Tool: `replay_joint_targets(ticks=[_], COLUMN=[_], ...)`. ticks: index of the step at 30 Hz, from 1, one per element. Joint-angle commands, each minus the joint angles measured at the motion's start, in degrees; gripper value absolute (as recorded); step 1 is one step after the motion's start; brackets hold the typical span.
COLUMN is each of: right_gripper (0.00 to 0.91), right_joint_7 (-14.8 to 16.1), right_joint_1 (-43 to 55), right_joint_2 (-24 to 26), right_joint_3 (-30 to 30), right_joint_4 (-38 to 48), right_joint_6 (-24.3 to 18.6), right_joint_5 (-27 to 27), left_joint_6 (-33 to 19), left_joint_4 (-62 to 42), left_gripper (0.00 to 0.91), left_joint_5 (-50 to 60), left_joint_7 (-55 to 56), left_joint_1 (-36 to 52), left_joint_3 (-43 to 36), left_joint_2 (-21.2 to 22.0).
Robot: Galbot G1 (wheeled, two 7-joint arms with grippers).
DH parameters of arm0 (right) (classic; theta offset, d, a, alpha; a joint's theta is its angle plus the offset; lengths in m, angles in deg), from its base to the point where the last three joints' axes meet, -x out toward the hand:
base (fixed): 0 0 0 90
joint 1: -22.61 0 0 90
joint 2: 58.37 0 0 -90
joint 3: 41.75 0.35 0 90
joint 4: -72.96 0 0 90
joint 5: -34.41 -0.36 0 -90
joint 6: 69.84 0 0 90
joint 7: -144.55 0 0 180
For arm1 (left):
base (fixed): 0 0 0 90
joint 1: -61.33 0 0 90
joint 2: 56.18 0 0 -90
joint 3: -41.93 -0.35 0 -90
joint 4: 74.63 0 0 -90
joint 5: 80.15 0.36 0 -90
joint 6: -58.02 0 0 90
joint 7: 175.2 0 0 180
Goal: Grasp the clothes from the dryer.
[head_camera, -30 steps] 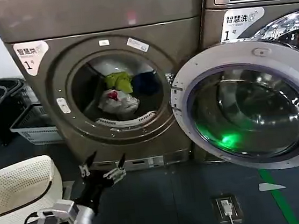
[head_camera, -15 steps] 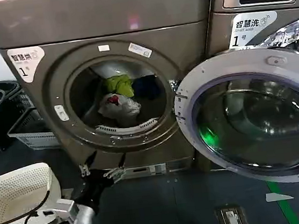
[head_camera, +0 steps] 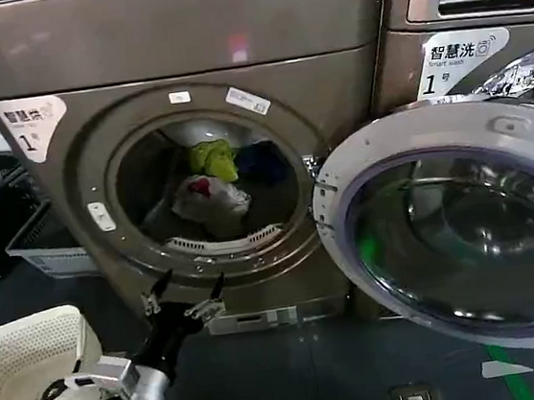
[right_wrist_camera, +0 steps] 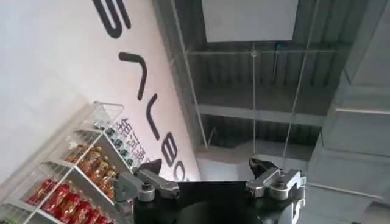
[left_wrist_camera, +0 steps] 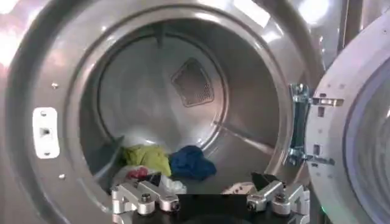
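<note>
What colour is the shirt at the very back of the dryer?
The dark cloth at the back is blue, clearest in the left wrist view.

The right claw points up toward a ceiling of dark beams and ducts, its two fingers spread apart with nothing between them. A pale panel hangs flat under the ceiling. Beside it runs a white wall with large dark letters. Against that wall stands a wire shelf stocked with rows of red and orange bottles.
</note>
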Motion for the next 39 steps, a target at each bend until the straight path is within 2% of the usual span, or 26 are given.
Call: replay_joint_targets(ticks=[1, 35, 39], right_gripper=[0.907, 0.907, 0.907], right_joint_7=[0.05, 0.75, 0.09], right_joint_1=[0.04, 0.53, 0.49], right_joint_2=[0.07, 0.13, 0.16], right_joint_3=[0.03, -0.33, -0.58], right_joint_4=[0.02, 0.12, 0.03], right_joint_6=[-0.03, -0.34, -0.80], right_joint_5=[-0.01, 0.17, 0.35], left_joint_6=[0.04, 0.23, 0.19], left_joint_4=[0.08, -0.20, -0.27], left_gripper=[0.907, 0.907, 0.907], left_joint_5=[-0.03, -0.05, -0.03], left_joint_7=[-0.02, -0.18, -0.18], left_joint_1=[-0.05, 0.36, 0.38], left_joint_3=[0.04, -0.21, -0.21], left_joint_2=[-0.08, -0.03, 0.04])
